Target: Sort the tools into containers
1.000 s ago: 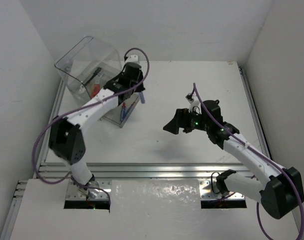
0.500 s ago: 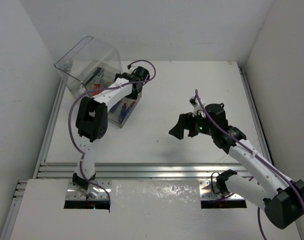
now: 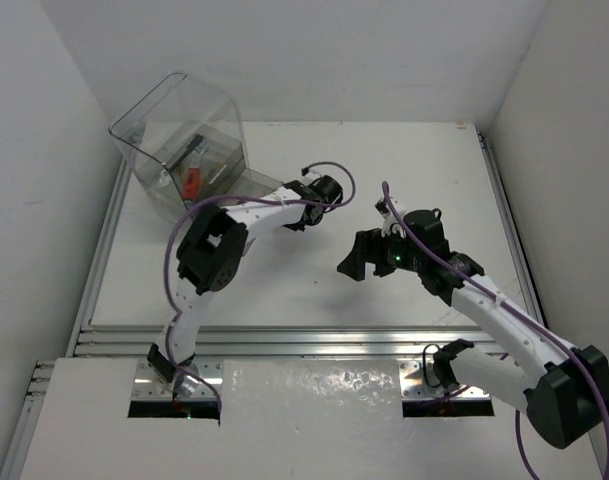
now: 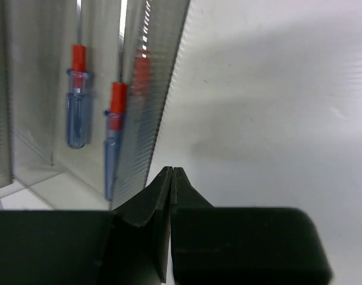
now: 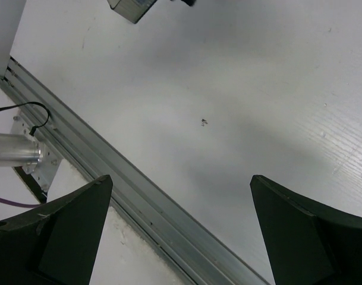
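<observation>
Overhead view: a large clear plastic box (image 3: pixel 156 108) sits at the upper left of the white desk (image 3: pixel 404 160), with a red-handled tool (image 3: pixel 191 181) visible inside. The left pincer (image 3: pixel 325 190) is near the frame's centre, right of the box, its tips pressed together and holding nothing. In the left wrist view, two blue-handled screwdrivers (image 4: pixel 76 116) show behind the box's ribbed wall at upper left. The right pincer (image 3: pixel 358 256), centre-right, is spread wide and empty above bare desk.
</observation>
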`<state>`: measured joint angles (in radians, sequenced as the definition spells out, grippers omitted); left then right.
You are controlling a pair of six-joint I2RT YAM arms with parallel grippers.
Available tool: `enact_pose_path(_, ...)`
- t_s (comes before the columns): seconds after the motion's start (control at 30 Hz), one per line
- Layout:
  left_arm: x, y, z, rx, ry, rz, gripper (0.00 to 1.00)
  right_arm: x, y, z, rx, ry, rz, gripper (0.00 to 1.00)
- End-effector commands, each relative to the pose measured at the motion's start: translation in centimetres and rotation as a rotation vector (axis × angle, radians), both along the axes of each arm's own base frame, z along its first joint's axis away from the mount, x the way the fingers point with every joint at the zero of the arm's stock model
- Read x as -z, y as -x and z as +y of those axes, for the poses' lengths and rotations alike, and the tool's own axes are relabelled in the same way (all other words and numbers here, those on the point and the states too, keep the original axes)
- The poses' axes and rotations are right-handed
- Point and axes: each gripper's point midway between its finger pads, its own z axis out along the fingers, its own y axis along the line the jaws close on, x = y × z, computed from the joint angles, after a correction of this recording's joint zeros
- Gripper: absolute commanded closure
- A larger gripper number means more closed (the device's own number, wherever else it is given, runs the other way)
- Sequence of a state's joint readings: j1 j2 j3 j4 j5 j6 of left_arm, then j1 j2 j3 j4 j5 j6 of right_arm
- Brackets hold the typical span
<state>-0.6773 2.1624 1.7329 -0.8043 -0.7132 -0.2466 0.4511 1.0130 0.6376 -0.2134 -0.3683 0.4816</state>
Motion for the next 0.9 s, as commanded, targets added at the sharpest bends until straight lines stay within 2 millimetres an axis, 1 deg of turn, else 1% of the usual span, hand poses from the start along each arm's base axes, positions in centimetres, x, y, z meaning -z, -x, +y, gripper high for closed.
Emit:
enact_pose_path(0.0,1.9,-1.7,3.5,-0.128,-0.109,-0.013,1.00,-0.8,-1.1,0.1,0.015,-0.019,-0.070,0.01)
enact_pose_path(0.03,2.1,-2.1,4.6,-0.155,-0.123,-0.006,1.00,-0.9,-1.1,0.2,0.010,-0.025,-0.075,0.01)
enact_pose_path(0.07,2.5,-2.4,5.2,-0.168,-0.134,-0.002,1.00,-0.7,-0.9,0.2,0.002,-0.030,-0.077,0.01)
enact_pose_path(0.1,2.3,-2.8,5.5,-0.176,-0.134,-0.009,1.00,-1.0,-0.9,0.5,-0.013,-0.045,-0.093,0.01)
enact_pose_path(0.13,2.0,-3.3,6.4,-0.189,-0.145,-0.015,1.00,-0.8,-0.8,0.6,-0.019,-0.048,-0.092,0.01)
enact_pose_path(0.17,1.9,-3.6,6.8,-0.197,-0.146,-0.019,1.00,-0.9,-0.8,0.6,-0.025,-0.050,-0.096,0.01)
enact_pose_path(0.2,1.7,-3.8,7.3,-0.205,-0.150,-0.020,1.00,-0.9,-0.8,0.6,-0.029,-0.047,-0.101,0.01)
enact_pose_path(0.23,1.6,-4.2,8.1,-0.218,-0.155,-0.018,1.00,-1.0,-0.8,0.6,-0.029,-0.044,-0.103,0.01)
enact_pose_path(0.3,1.4,-4.5,8.8,-0.230,-0.159,-0.015,1.00,-1.0,-0.9,0.5,-0.028,-0.040,-0.111,0.01)
enact_pose_path(0.33,1.4,-4.7,9.7,-0.241,-0.173,-0.011,1.00,-0.9,-0.9,0.5,-0.029,-0.038,-0.110,0.01)
enact_pose_path(0.4,1.3,-5.0,10.3,-0.243,-0.185,-0.003,1.00,-0.9,-0.9,0.6,-0.034,-0.043,-0.111,0.01)
enact_pose_path(0.47,1.7,-5.3,11.1,-0.252,-0.201,0.007,1.00,-0.7,-0.9,0.6,-0.035,-0.044,-0.104,0.01)
enact_pose_path(0.5,1.5,-5.5,11.3,-0.252,-0.208,0.005,1.00,-0.5,-0.9,0.7,-0.036,-0.044,-0.101,0.01)
enact_pose_path(0.53,1.8,-5.7,11.9,-0.262,-0.223,0.012,1.00,-0.6,-0.9,0.8,-0.040,-0.047,-0.102,0.01)
enact_pose_path(0.57,1.6,-6.0,12.2,-0.263,-0.226,0.011,1.00,-0.6,-0.9,0.8,-0.041,-0.048,-0.100,0.01)
enact_pose_path(0.6,1.8,-6.2,12.9,-0.276,-0.242,0.016,1.00,-0.5,-0.9,0.8,-0.041,-0.046,-0.095,0.01)
enact_pose_path(0.7,1.7,-6.5,14.1,-0.296,-0.255,0.023,1.00,-0.3,-0.8,0.8,-0.044,-0.045,-0.092,0.01)
enact_pose_path(0.8,1.5,-6.8,15.0,-0.307,-0.256,0.024,1.00,-0.1,-0.8,0.9,-0.049,-0.049,-0.085,0.01)
enact_pose_path(0.87,1.8,-6.8,15.4,-0.310,-0.263,0.035,1.00,-0.1,-0.8,1.1,-0.053,-0.056,-0.079,0.01)
